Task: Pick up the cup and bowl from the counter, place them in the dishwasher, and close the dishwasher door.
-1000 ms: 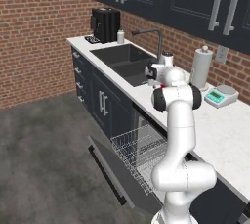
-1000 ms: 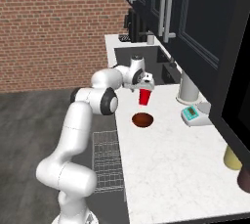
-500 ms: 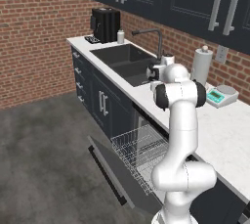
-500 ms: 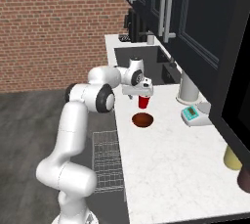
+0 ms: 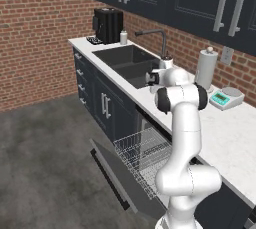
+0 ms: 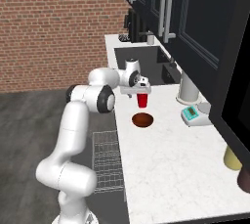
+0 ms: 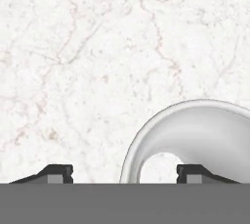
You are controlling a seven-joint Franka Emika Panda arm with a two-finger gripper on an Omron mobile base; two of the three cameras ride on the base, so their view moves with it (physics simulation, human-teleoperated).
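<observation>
The red cup [image 6: 142, 100] stands upright on the white counter [image 6: 161, 169], just past the sink. My gripper [image 6: 141, 92] points straight down right over it, open. In the hand view the cup's white rim and inside [image 7: 195, 135] sit to the right. The near wall of the rim lies between the two fingertips [image 7: 57, 173], and the gripper [image 7: 125, 174] is off-centre from the cup. The dark reddish-brown bowl [image 6: 142, 119] rests on the counter a little nearer the base than the cup. Below, the dishwasher door [image 5: 117, 178] hangs open with the wire rack [image 5: 142, 154] pulled out.
A grey paper-towel roll [image 6: 187, 88] and a teal-and-white scale [image 6: 194, 114] stand by the back wall. A yellow jar [image 6: 234, 158] is at the near right. The sink [image 5: 127, 60] with its faucet and a black coffee machine [image 5: 107, 25] lie further along.
The hand has swung from a tilted pose to straight down and has come down onto the cup. The cup has shifted slightly toward the bowl; the bowl has not moved.
</observation>
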